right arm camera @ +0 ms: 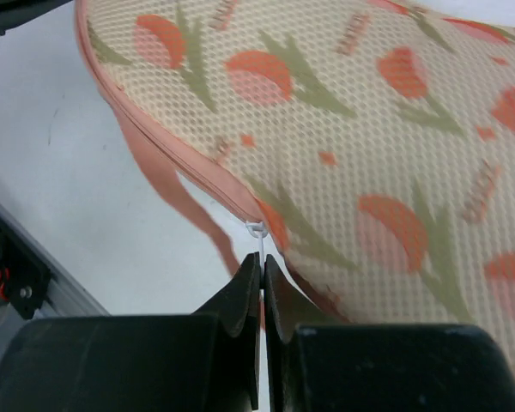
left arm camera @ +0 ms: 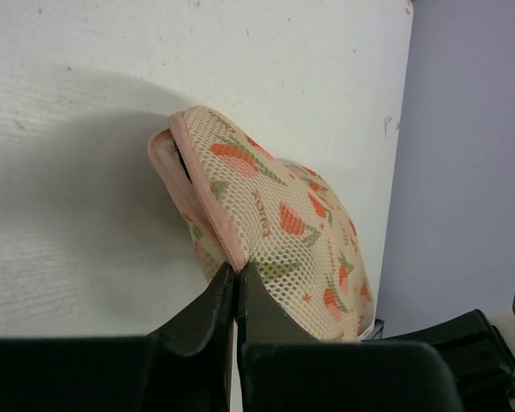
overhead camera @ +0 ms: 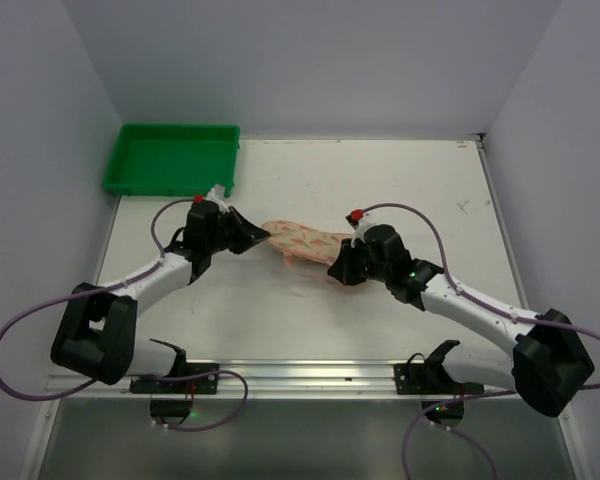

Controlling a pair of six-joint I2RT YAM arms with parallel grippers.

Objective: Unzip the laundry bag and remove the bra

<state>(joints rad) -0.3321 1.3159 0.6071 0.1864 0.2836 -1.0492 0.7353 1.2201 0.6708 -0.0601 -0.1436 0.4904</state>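
**Top external view**
- Laundry bag [overhead camera: 305,242] — centre of frame, held up above the white table [overhead camera: 380,180] between the two arms.
- Left end effector [overhead camera: 267,236] — at the bag's left end.
- Right end effector [overhead camera: 338,270] — at the bag's lower right edge. Opposed placement, judged deliberate: one side anchors the bag and the other draws the zip.
- Green tray [overhead camera: 170,160] — upper left, well apart from the bag and taking no part in the grasp.

**Left wrist view**
- Left end effector [left arm camera: 237,268] — bottom centre, fingers pressed together on the pink zipper rim [left arm camera: 208,202].
- Laundry bag [left arm camera: 283,215] — rises tilted from the fingers, printed mesh face to the right. The hold is judged an anchor, so the bag does not slide along after the slider.
- Gap in the rim, upper left of the bag — a dark sliver shows inside, too little to name.

**Right wrist view**
- Right end effector [right arm camera: 262,257] — bottom centre, closed tight on the small white zipper pull [right arm camera: 257,230].
- Laundry bag [right arm camera: 369,129] — fills the upper right. The pull sits where the rim is joined.
- Loose pink strip [right arm camera: 167,184] — hangs free to the upper left of the pull. The zip is judged partly open.
- Bra — seen outside the bag in no view, so judged to be still inside it.
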